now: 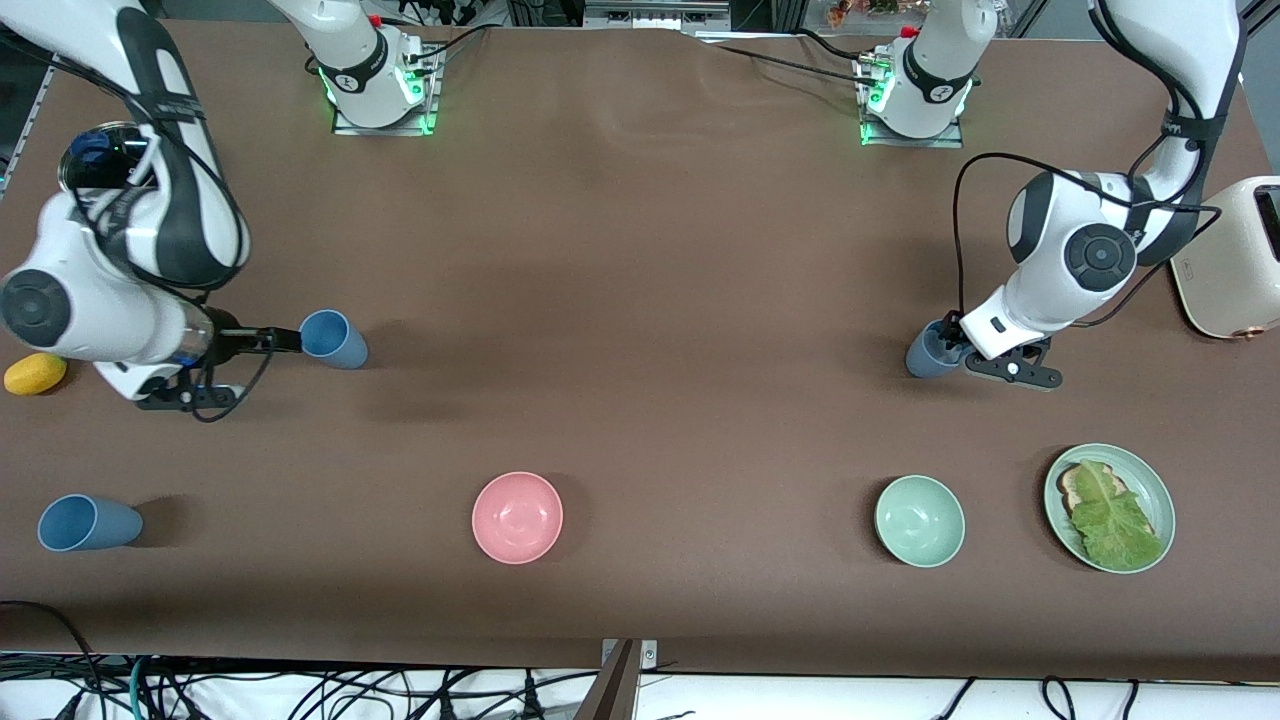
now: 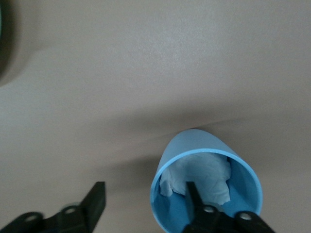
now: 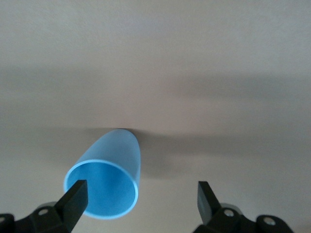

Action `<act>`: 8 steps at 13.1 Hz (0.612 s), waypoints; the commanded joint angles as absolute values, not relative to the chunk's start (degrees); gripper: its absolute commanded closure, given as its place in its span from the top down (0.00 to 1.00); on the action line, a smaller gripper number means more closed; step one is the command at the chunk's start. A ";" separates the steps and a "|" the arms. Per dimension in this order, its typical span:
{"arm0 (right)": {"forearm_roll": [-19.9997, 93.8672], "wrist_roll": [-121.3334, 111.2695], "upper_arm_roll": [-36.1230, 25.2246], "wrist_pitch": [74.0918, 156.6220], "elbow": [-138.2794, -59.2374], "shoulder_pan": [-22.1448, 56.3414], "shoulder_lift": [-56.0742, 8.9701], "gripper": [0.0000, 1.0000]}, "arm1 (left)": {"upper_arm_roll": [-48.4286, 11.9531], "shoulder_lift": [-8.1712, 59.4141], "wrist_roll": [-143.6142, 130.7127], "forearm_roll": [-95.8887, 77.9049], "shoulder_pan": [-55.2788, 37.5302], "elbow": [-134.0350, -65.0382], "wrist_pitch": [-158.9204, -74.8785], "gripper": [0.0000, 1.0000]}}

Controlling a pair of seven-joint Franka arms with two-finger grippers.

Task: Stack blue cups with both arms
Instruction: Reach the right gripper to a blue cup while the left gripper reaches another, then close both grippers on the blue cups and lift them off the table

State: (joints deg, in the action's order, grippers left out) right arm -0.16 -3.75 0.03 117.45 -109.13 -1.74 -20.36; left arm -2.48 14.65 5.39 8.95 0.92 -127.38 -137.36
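Note:
Three blue cups stand upright on the brown table. One blue cup (image 1: 333, 340) stands toward the right arm's end, its mouth facing my right gripper (image 1: 285, 340). That gripper is open and empty, with one fingertip at the rim (image 3: 104, 182). A grey-blue cup (image 1: 930, 352) stands toward the left arm's end. My left gripper (image 2: 146, 206) is open, with one finger (image 2: 197, 196) inside the cup's mouth (image 2: 206, 187) and the other outside. White crumpled paper (image 2: 199, 177) sits inside it. A third blue cup (image 1: 88, 522) stands nearest the front camera.
A pink bowl (image 1: 517, 517), a green bowl (image 1: 920, 520) and a green plate (image 1: 1160, 490) with toast and lettuce stand near the front edge. A cream toaster (image 1: 1240, 260) stands beside the left arm. A yellow object (image 1: 35, 373) and a pot (image 1: 95, 155) are by the right arm.

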 commanded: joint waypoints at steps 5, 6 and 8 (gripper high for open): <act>-1.05 -0.44 0.62 120.41 -113.64 -1.49 -19.77 1.00 | -2.64 14.42 5.63 9.58 1.05 -126.22 -137.02 0.00; -1.05 -0.44 0.62 120.41 -113.64 -1.49 -20.21 1.00 | -2.72 14.24 5.54 9.49 0.62 -125.08 -135.19 0.00; -0.97 -0.44 0.62 120.50 -113.38 -1.49 -21.53 0.94 | -7.18 13.54 3.71 6.70 0.61 -120.35 -127.92 0.00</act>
